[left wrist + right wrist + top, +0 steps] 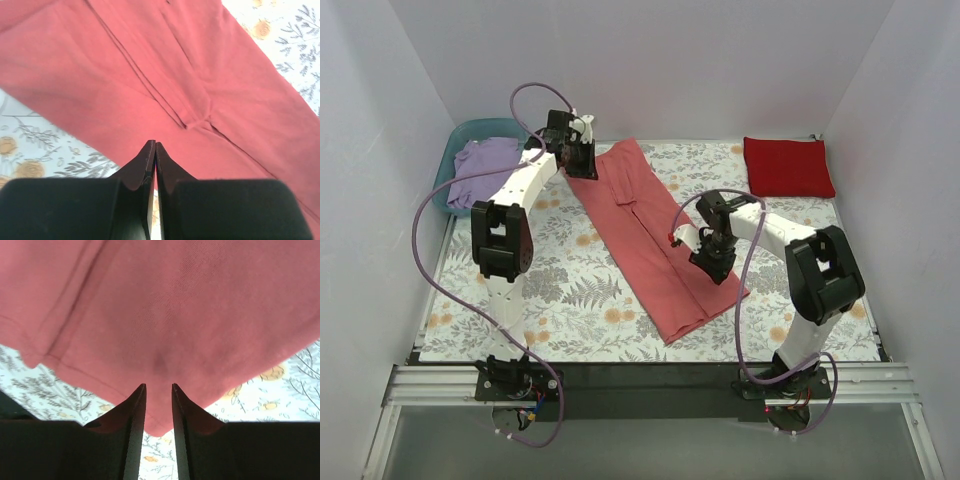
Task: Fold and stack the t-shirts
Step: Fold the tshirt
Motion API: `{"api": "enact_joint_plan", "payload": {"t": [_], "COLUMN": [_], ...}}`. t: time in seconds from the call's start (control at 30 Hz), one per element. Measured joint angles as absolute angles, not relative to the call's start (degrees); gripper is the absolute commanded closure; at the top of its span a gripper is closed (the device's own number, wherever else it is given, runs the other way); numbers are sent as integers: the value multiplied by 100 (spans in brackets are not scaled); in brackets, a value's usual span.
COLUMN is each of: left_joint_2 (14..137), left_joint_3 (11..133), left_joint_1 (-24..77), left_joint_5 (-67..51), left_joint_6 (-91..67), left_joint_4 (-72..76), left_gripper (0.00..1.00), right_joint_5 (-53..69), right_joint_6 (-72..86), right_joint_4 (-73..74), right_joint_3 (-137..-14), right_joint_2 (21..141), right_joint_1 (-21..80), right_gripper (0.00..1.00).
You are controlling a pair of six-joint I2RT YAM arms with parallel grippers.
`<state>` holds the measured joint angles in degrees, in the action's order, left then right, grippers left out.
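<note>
The salmon-pink t-shirt [655, 235] lies flat on the table as a long, narrow folded strip, running diagonally from back centre to front right. My left gripper [582, 165] is at the strip's far left edge. In the left wrist view [155, 144] its jaws are shut, with the tips over the shirt's edge [165, 75]. My right gripper [713, 265] is at the strip's near right edge. Its jaws are slightly apart [158, 386] over a corner of the shirt [165, 315], not pinching it. The deep red t-shirt [788, 165] lies folded at the back right. The lavender t-shirt [490, 162] lies crumpled in the tub.
A white floral cloth [560, 300] covers the table. The teal tub [448, 170] stands at the back left corner. White walls enclose three sides. A metal rail with both arm bases runs along the near edge.
</note>
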<state>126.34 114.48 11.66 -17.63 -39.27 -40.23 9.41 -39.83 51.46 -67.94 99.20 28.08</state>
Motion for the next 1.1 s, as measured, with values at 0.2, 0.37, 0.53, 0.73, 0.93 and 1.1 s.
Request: {"api": "enact_joint_plan", "payload": {"t": [0.2, 0.37, 0.53, 0.73, 0.93, 1.1], "left_joint_2": [12442, 12444, 12449, 12739, 13404, 13965], "left_joint_3": [10641, 10499, 10414, 10401, 11056, 11968], "left_joint_1": [1203, 1216, 1337, 1601, 1651, 1647], "left_joint_5": [-1890, -1885, -1774, -1601, -1590, -1634], "left_joint_6": [-4084, -4106, -4066, -4018, -3988, -4058], "left_joint_4": [-3905, -4075, -4156, -4250, -4508, -4637], "left_gripper": [99, 98, 99, 99, 99, 100], "right_joint_5": [591, 416, 611, 1964, 2777, 2902], "right_joint_6": [-4091, -4071, -3809, -3205, -2958, -2893], "right_joint_4": [5017, 4941, 5065, 5105, 5094, 5081], "right_joint_3": [-6626, -6361, -6224, -6497, -7074, -7730], "right_joint_2": [10359, 10173, 10084, 10326, 10385, 10401], "right_joint_1": [2875, 3326, 4327, 5489, 5229, 4097], "right_gripper": [69, 70, 70, 66, 64, 64]}}
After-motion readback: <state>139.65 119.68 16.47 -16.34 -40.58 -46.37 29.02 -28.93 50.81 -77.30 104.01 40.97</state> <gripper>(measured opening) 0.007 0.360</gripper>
